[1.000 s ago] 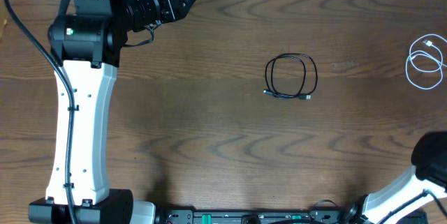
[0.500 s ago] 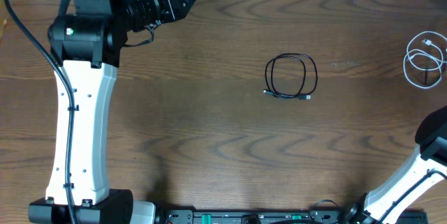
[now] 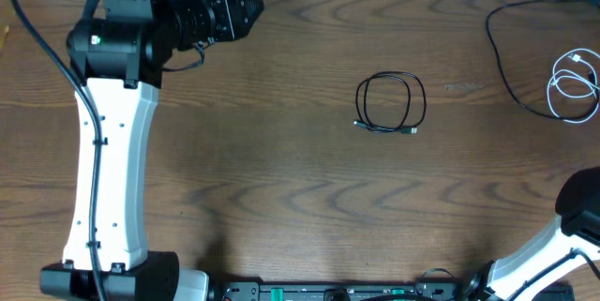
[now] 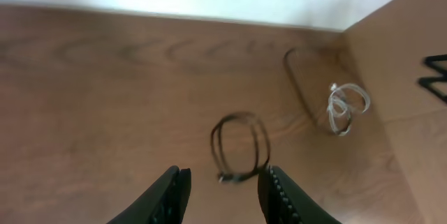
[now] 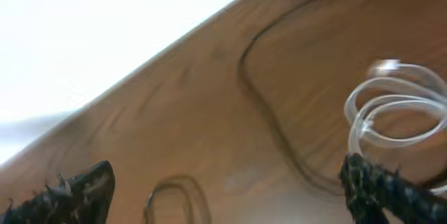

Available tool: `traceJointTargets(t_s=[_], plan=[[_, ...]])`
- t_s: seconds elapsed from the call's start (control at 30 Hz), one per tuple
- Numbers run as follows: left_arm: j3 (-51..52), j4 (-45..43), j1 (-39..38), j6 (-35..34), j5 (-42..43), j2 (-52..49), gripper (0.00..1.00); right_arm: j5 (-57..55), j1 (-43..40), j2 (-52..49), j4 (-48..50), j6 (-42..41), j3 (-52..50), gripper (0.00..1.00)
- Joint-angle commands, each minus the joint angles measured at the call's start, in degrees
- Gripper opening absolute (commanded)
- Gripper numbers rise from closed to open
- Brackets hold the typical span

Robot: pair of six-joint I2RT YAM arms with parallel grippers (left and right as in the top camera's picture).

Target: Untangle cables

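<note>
The left tool (image 3: 253,7) hung over the far edge of the desk (image 3: 281,179), toward the left corner. Its two fingers (image 4: 174,189) were a little apart, and nothing was between them.

The black cord (image 3: 391,104) lay in a small round coil near the middle of the desk, a bit toward the right side. Its little plug ends stuck out on the near side of the coil.

The white cord (image 3: 574,83) lay in loose loops by the right edge of the desk, toward the far corner. It was well apart from the black cord.

A thin dark strand (image 3: 497,55) also lay on the desk. It came in at the far right corner, bent round, and ran up to the white cord. I could not tell if the two touched, or where the strand led.

Only the tip of the right tool (image 5: 227,168) showed in the overhead view, at the far right edge. Its own camera showed its fingers (image 5: 77,192) wide apart, holding nothing, with the white cord and the dark strand on the desk beyond them. Part of the right arm (image 3: 572,231) showed at the near right corner.
</note>
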State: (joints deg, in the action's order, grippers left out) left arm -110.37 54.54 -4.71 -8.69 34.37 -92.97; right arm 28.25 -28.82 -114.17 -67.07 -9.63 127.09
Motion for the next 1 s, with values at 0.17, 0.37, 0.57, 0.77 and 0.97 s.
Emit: traceJointTargets(t_s=[0.17, 0.37, 0.57, 0.77, 0.97], plan=[[0.81, 8.35, -0.02, 5.97, -2.14, -5.31, 0.37, 6.21, 10.60, -0.09, -14.80, 15.74, -2.82, 0.90], [1.29, 8.83, -0.02, 6.10, -3.30, -5.92, 0.37, -2.64, 20.35, -0.09, -14.43, 14.80, -7.93, 0.78], [1.29, 9.11, -0.02, 6.10, -4.00, -5.92, 0.37, -7.43, 28.70, -0.09, -10.25, 13.49, -14.78, 0.77], [1.29, 9.09, -0.02, 6.10, -4.02, -5.92, 0.37, -10.14, 34.53, -0.09, -5.92, 18.47, -23.76, 0.76], [1.29, 9.05, -0.02, 6.10, -4.00, -5.92, 0.37, -9.90, 40.50, -0.09, -2.62, 33.31, -34.14, 0.74]])
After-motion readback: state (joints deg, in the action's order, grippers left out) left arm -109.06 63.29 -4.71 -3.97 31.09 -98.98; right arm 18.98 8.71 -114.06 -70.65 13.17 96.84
